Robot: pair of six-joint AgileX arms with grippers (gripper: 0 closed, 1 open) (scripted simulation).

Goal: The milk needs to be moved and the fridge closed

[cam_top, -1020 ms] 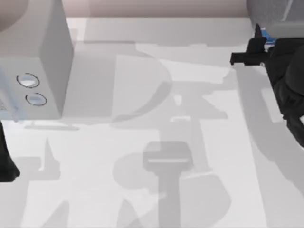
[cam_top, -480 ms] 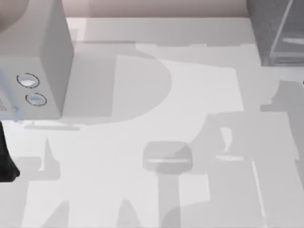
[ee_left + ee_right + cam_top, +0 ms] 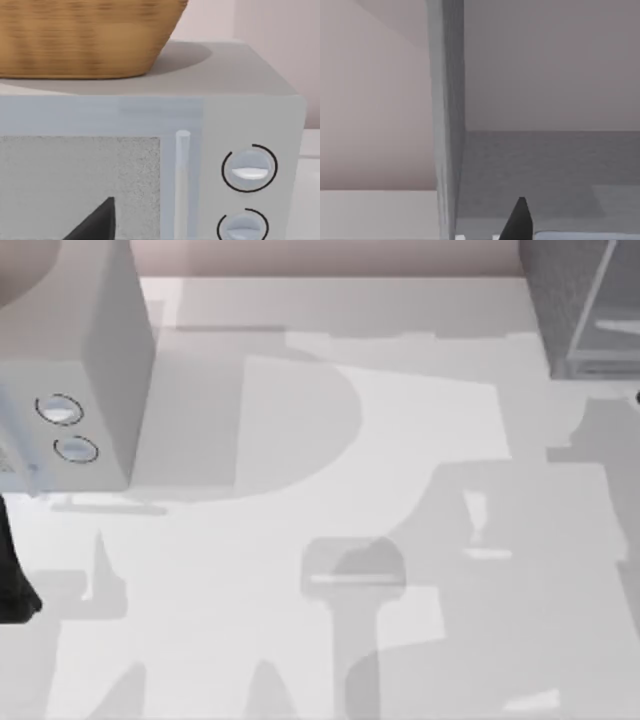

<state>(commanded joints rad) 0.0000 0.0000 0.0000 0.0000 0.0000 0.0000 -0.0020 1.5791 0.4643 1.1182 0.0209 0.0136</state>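
Note:
The fridge (image 3: 572, 300), dark grey and speckled, stands at the table's far right corner, with a lighter grey panel (image 3: 612, 335) beside it. In the right wrist view a vertical grey edge of the fridge (image 3: 446, 125) rises beside a speckled grey inner floor (image 3: 535, 165). The dark tip of my right gripper (image 3: 517, 222) pokes in close before that floor. The milk is out of view. My left arm (image 3: 12, 580) is parked at the table's left edge, and my left gripper (image 3: 95, 222) faces the pale box's window.
A pale grey box with two round dials (image 3: 70, 390) stands at the far left, with a wicker basket (image 3: 85, 35) on top of it. The white table (image 3: 320, 490) carries only arm shadows across its middle and front.
A second ago my right gripper was at the fridge with a blue-topped item in the top view. It has since left that view to the right, and the arm shadows have shifted.

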